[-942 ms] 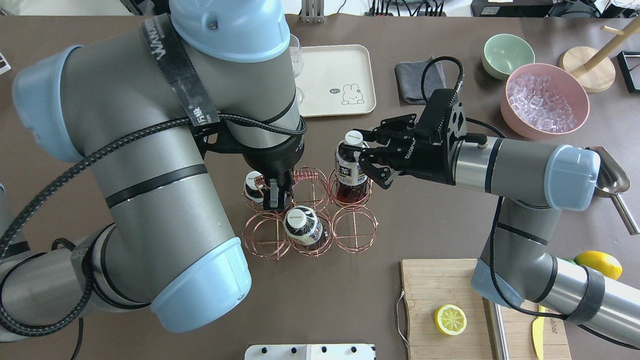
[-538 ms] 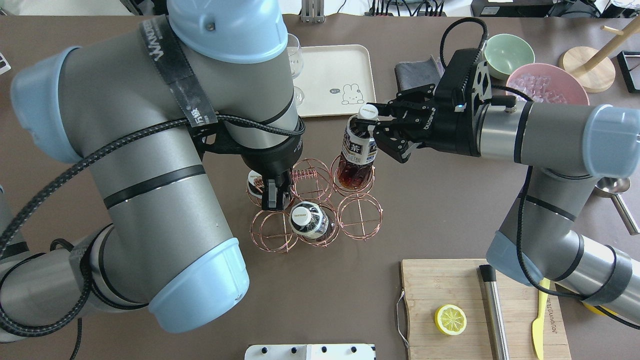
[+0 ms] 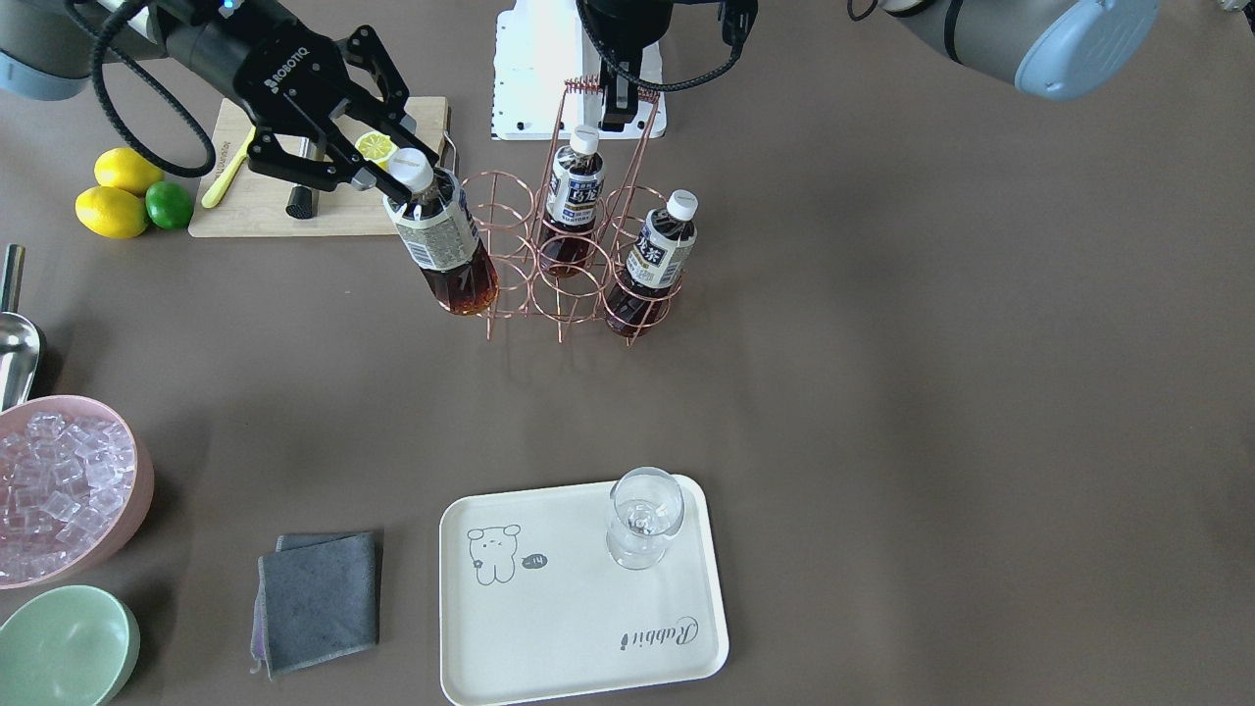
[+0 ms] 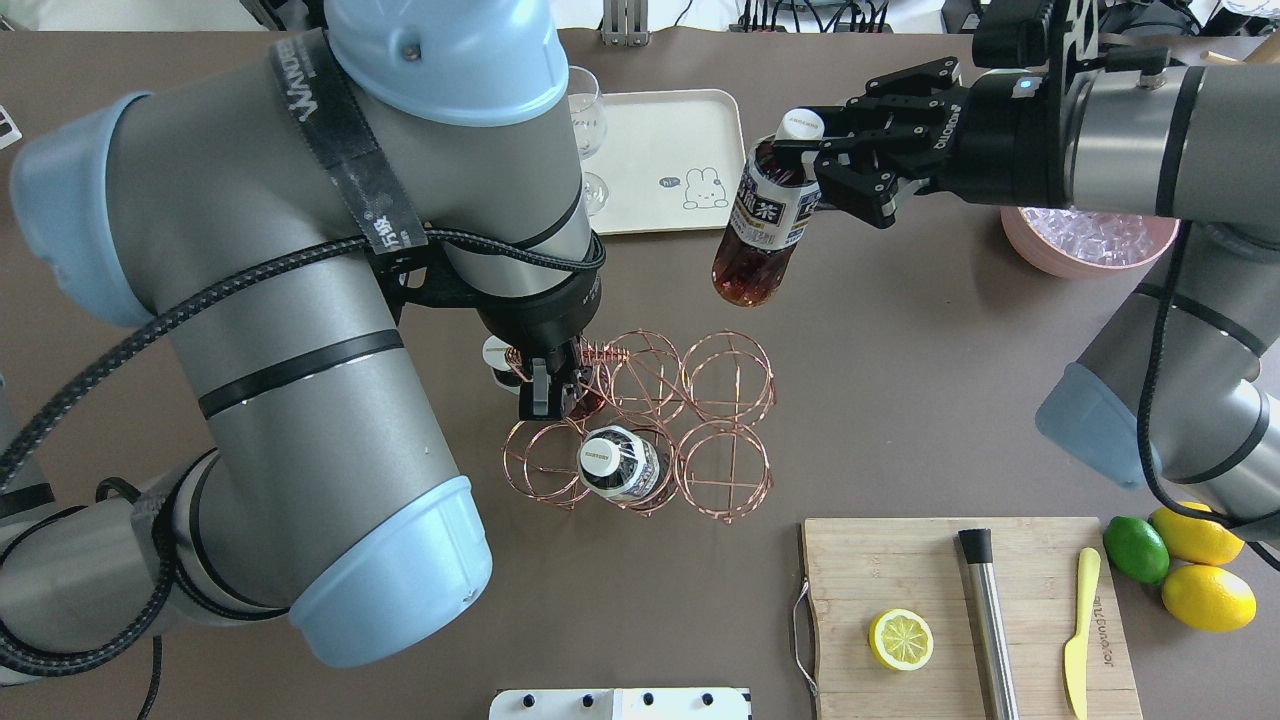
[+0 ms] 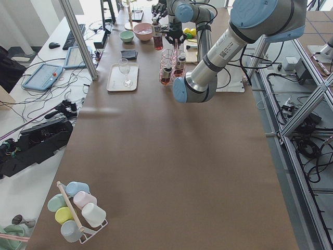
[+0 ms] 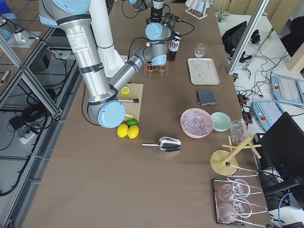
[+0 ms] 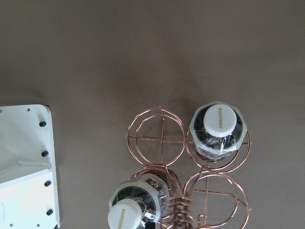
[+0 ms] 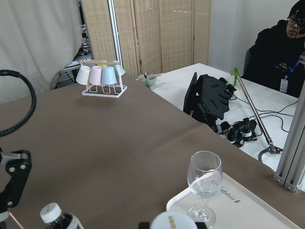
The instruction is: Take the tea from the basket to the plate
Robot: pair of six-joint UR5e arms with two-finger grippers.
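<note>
R gripper (image 4: pixel 800 165) was clenched on the neck of one tea bottle (image 4: pixel 760 225), just under its white cap. The bottle hung in the air, tilted, w/ its base lower & its cap up by the gripper. In the overhead view it was clear of the basket (image 4: pixel 727 468) rings, btwn basket & plate (image 4: pixel 665 140). It was just off the plate's corner, not on it. Dark liquid filled the bottle's lower part, w/ the printed label above it.

L gripper (image 4: pixel 545 392) pointed straight down at the coiled top of the basket's handle. Its fingers were close together & pinched on the wire, as far as the views showed.

2 more bottles stood upright in the basket. One (image 4: pixel 612 462) was in the middle ring of the row nearer the robot. The other (image 4: pixel 497 355) was in a far-row ring on the L side, mostly hidden by the L arm.

The plate lay flat on the surface (image 4: pixel 900 350), w/ a glass (image 3: pixel 642 515) standing upright in one corner of it. A cutting board (image 4: pixel 900 570) w/ a lemon half (image 4: pixel 901 640) lay on the robot's R side, close to the basket. A pink bowl of ice (image 3: pixel 59 480) sat farther out on that side.
</note>
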